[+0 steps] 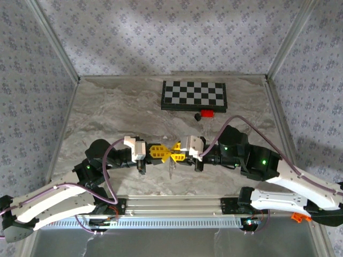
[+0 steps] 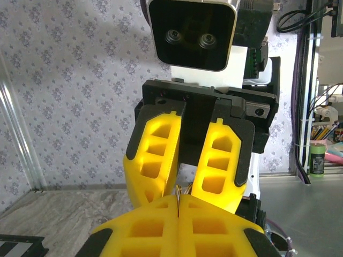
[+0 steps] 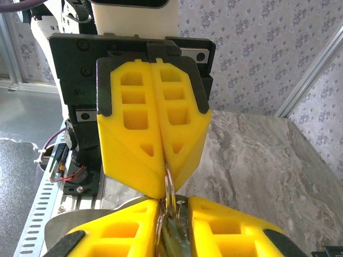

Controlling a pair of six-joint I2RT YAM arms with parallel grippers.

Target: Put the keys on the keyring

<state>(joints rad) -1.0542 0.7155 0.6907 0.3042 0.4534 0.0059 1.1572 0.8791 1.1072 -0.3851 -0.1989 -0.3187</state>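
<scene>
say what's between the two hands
The thin keyring spans the gap from left hand to right hand, clearest in the right wrist view.

The table (image 1: 107,118) has a grey marbled top, enclosed by walls (image 1: 161,32) papered in a small floral pattern. A checkerboard (image 1: 194,95) lies flat near the far edge. Just in front of it sit a red block (image 1: 207,113) and a black block (image 1: 197,116), side by side.

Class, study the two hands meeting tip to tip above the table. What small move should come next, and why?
Probably nudge the right hand slightly toward the left hand, feeding the key onto the keyring. The left hand is shut on the thin loop, which runs into the right hand's narrow gap beside a greenish piece, likely the key.
</scene>
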